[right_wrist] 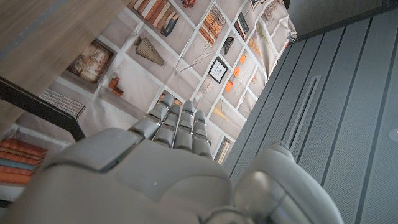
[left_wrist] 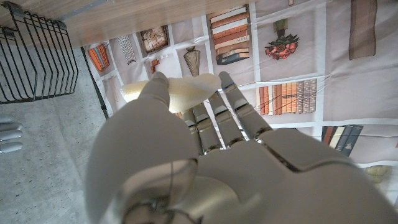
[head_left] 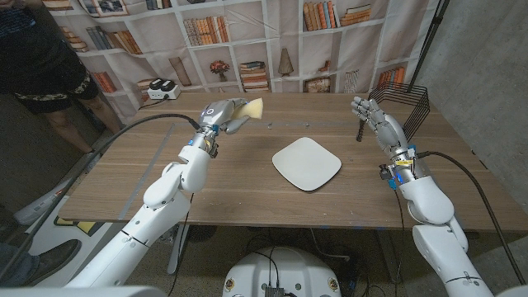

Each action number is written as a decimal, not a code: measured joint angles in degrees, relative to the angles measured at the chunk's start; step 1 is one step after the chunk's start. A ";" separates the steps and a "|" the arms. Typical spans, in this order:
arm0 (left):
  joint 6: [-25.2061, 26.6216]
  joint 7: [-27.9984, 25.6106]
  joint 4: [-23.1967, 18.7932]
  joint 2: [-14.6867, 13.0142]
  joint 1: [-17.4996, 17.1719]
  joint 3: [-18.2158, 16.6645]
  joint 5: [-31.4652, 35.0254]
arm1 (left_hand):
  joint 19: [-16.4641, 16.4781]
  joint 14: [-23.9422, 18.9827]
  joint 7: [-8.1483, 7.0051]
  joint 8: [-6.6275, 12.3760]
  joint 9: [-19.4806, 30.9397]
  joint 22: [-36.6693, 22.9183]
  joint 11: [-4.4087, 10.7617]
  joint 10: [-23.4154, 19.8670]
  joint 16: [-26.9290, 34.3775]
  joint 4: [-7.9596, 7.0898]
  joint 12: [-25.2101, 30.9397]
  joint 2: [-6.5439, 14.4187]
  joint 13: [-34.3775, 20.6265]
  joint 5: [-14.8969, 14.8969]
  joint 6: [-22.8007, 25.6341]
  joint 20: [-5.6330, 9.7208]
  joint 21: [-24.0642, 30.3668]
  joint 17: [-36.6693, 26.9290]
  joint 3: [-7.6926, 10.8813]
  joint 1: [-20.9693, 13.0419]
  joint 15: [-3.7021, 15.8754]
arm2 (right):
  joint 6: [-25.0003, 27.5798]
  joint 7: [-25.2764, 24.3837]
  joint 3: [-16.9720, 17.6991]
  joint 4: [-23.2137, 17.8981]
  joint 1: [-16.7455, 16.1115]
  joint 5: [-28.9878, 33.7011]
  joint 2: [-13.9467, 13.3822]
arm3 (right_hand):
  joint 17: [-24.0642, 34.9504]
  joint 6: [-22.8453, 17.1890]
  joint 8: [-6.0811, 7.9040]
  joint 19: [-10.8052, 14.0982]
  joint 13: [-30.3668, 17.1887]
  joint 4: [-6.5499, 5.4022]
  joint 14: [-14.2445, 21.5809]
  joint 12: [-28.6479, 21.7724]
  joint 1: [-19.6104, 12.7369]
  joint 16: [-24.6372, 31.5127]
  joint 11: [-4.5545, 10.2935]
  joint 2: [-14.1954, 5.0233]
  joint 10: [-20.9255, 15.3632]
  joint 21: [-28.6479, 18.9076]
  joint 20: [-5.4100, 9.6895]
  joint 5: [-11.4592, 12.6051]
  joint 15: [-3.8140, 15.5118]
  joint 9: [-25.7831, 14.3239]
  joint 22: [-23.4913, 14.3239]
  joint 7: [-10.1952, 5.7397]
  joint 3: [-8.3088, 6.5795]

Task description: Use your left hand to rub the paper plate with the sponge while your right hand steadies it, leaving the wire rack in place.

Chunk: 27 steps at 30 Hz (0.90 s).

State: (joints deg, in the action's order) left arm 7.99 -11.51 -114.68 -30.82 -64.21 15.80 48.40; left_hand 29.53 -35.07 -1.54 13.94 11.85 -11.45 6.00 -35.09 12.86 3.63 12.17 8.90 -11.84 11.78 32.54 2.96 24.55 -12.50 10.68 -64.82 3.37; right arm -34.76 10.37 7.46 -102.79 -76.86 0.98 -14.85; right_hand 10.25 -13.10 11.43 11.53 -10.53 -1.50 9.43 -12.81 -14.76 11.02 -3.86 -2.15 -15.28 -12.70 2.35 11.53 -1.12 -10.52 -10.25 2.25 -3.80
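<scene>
Person in dark clothing [head_left: 37,58] stands at the far left, beyond the table's left end.

Left hand [head_left: 221,115] is raised over the far-left part of the brown wooden table [head_left: 165,177]. Fingers are wrapped round a pale yellow wedge-shaped sponge [head_left: 250,108], which sticks out to the right of the hand. In the left wrist view the left hand [left_wrist: 186,155] has its thumb and fingers [left_wrist: 233,112] closed on the sponge [left_wrist: 177,90], seen against the printed bookshelf backdrop [left_wrist: 292,99].

White square paper plate with rounded corners [head_left: 307,162] lies flat near the table's centre, to the right of and nearer than the sponge, well apart from both hands. Nothing touches it.

Right hand [head_left: 377,120] is held up over the far-right part of the table, fingers close together and upright, holding nothing. In the right wrist view its fingers [right_wrist: 177,124] extend straight, side by side.

Black wire rack [head_left: 400,107] stands at the far-right corner of the table, just behind the right hand; contact cannot be told.
</scene>
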 measured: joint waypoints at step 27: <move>-5.18 4.08 2.28 -1.76 4.35 2.70 -2.06 | 0.01 0.00 -0.30 0.00 0.00 -0.01 0.23 0.25 0.00 -0.01 0.00 0.00 0.00 0.00 -0.30 -0.01 0.00 0.00 0.01 0.00 0.00 | 3.24 -20.07 -2.93 -6.08 -4.24 28.96 -9.28 | 0.00 -2.11 0.45 0.41 0.00 0.24 0.73 0.00 -0.44 0.00 0.73 -0.44 -0.73 0.22 -0.41 0.44 0.72 0.00 0.00 -1.27 -0.25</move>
State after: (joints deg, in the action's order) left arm 2.81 -7.43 -112.40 -32.57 -59.86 18.50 46.34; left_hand 29.55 -35.07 -1.84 13.94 11.85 -11.45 6.23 -34.84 12.86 3.63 12.18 8.90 -11.84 11.78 32.24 2.95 24.55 -12.50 10.69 -64.82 3.37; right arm -31.52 -9.71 4.53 -108.86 -81.10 29.93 -24.13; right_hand 10.25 -15.21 11.88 11.95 -10.53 -1.25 10.16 -12.82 -15.20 11.02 -3.14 -2.59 -16.01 -12.48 1.95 11.97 -0.39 -10.52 -10.25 0.98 -4.05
